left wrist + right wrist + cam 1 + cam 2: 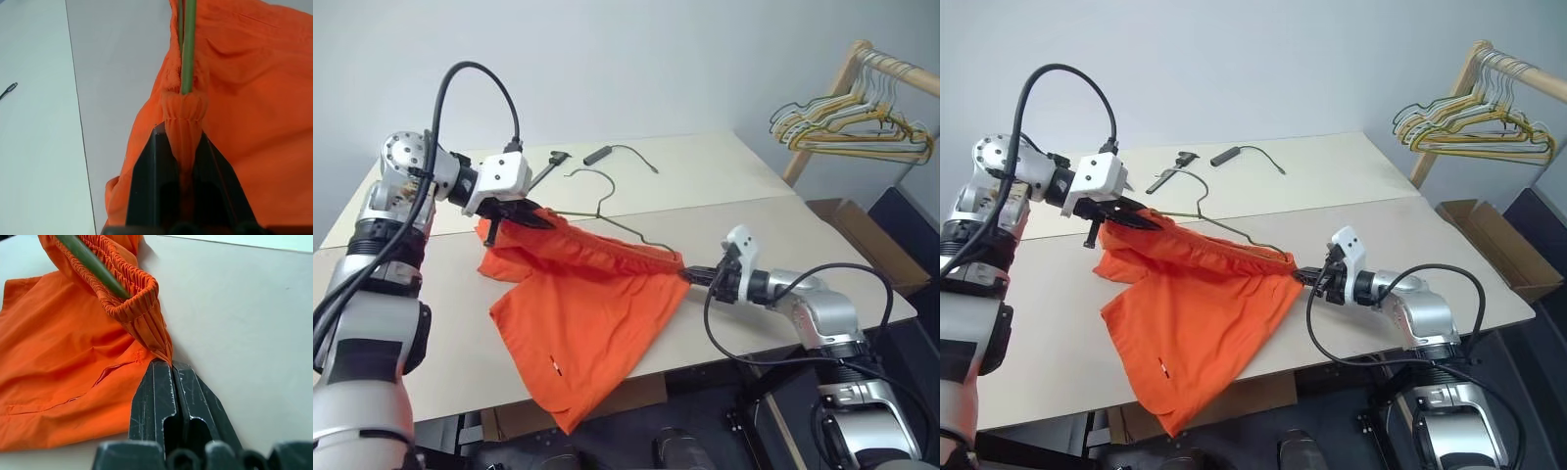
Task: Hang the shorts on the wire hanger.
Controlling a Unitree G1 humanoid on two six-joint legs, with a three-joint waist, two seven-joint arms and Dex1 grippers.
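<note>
The orange shorts [587,313] hang stretched by the waistband between my two grippers, with the legs drooping over the table's front edge. My left gripper [533,217] is shut on the left end of the waistband, where bunched cloth sits between its fingers [146,181]. My right gripper [688,276] is shut on the right end, and pleated cloth runs into its fingertips [156,382]. The wire hanger [628,228] runs inside the gathered waistband [122,284]. Its hook [595,176] sticks out above the shorts over the table.
A wooden rack with bunched yellow and pale hangers [862,122] stands at the back right, with an open cardboard box [867,240] below it. A black tool [548,166] and a cabled stick [607,154] lie on the far tabletop [705,171].
</note>
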